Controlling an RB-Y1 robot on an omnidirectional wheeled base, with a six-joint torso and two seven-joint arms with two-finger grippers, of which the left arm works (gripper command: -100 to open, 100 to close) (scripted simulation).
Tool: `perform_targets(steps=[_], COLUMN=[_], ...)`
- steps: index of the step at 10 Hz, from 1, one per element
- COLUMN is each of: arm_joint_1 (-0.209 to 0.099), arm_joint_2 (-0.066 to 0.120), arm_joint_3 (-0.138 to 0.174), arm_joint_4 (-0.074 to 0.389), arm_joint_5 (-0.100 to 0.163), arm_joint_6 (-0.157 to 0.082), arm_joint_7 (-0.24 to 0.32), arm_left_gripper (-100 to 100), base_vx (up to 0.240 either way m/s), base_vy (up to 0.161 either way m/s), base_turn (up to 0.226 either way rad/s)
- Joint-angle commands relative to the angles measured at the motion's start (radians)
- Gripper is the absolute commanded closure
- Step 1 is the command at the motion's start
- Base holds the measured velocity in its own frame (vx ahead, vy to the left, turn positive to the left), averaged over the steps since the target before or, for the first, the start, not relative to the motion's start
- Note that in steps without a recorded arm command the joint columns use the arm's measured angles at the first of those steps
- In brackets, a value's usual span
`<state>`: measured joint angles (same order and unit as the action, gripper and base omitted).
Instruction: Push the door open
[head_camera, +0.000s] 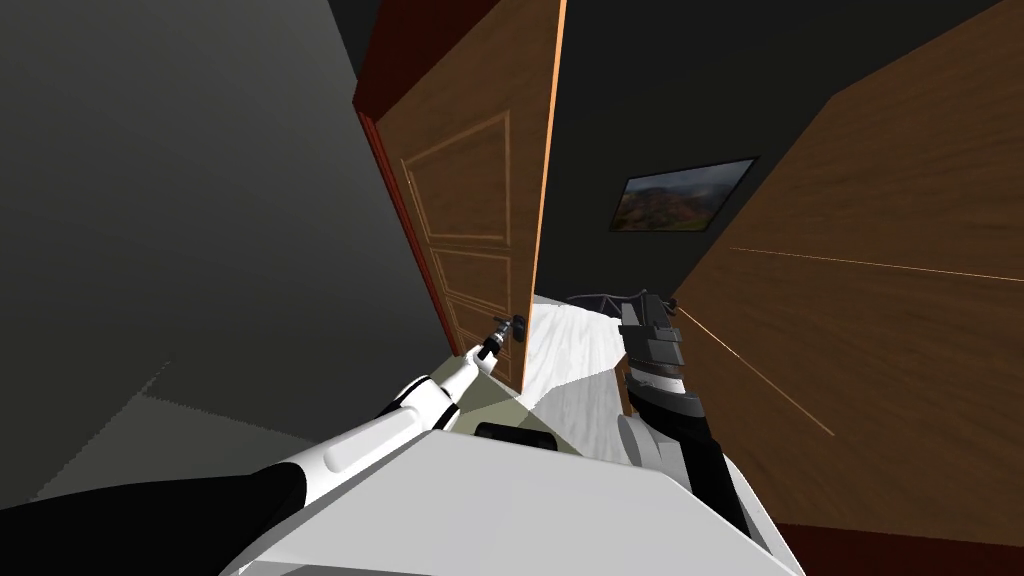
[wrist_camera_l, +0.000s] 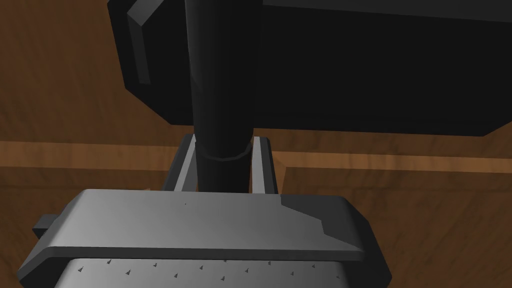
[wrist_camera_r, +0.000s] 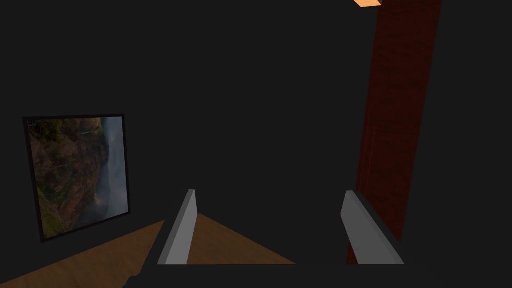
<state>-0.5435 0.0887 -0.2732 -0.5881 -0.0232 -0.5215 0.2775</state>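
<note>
The left hand (wrist_camera_l: 223, 150) is clamped on the door handle (wrist_camera_l: 220, 75). Its two light fingers (wrist_camera_l: 260, 165) press the sides of the handle's dark round stem, just under the handle's broad black block, and the brown wood of the door (wrist_camera_l: 75, 100) lies close behind.

In the head view the left arm stretches forward to that handle, which sits low on the door, right by its free edge. The door stands partly open, its thin bright edge turned toward the robot and its panelled face angled off to the left. A dark red frame (head_camera: 385, 170) runs along the door's hinge side, with a grey wall (head_camera: 200, 200) next to it.

Past the door's free edge, a strip of pale floor (head_camera: 575, 350) shows through the gap. The right hand (wrist_camera_r: 270, 195) is raised across that gap from the handle. Its fingers are spread wide and hold nothing.

A broad wooden panel (head_camera: 880, 300) rises beyond the right hand, on the side away from the door. Between the door's edge and that panel, a picture (head_camera: 683, 195) hangs on a dark wall, higher than the handle.
</note>
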Motion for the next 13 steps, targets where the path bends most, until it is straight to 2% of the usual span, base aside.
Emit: perform_targets(steps=[1, 5, 7, 8, 9, 10, 13], arm_joint_1=[0.003, 0.006, 0.008, 0.008, 0.008, 0.01, 0.012], arm_joint_2=[0.015, 0.026, 0.034, 0.034, 0.034, 0.04, 0.048], arm_joint_3=[0.019, 0.062, 0.094, 0.094, 0.094, 0.119, 0.151], arm_joint_4=[-0.01, -0.004, 0.0, 0.012, 0.0, 0.003, 0.007], arm_joint_5=[0.006, 0.019, 0.028, 0.028, 0.028, 0.035, 0.045], arm_joint_6=[0.002, 0.005, 0.007, 0.007, 0.007, 0.008, 0.011], arm_joint_7=[-0.006, -0.029, -0.046, -0.046, -0.046, -0.059, -0.076], arm_left_gripper=[100, 100, 100, 100, 100, 100, 100], base_vx=[0.146, 0.148, 0.173, 0.127, 0.043, 0.108, 0.135], base_vy=[-0.117, -0.15, -0.163, -0.12, -0.047, -0.118, -0.149], base_turn=[0.026, 0.059, 0.072, 0.053, 0.014, 0.031, 0.07])
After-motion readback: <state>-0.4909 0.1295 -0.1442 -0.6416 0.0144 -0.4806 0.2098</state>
